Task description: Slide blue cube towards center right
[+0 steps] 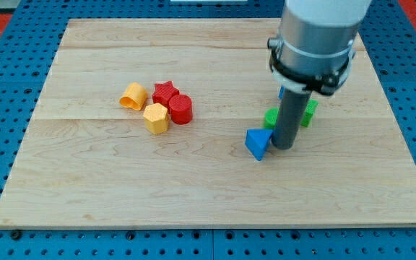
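The blue triangle (257, 142) lies on the wooden board (193, 188), a little right of the middle, one corner pointing to the view's bottom. My tip (282, 147) rests on the board right against the triangle's right side. A green block (272, 117) sits just above the triangle and is partly hidden by the rod. Its shape cannot be made out.
More green (309, 112) shows to the right of the rod. At the view's left of centre lies a cluster: an orange block (132, 96), a yellow block (156, 118), a red star (165, 92) and a red cylinder (180, 109).
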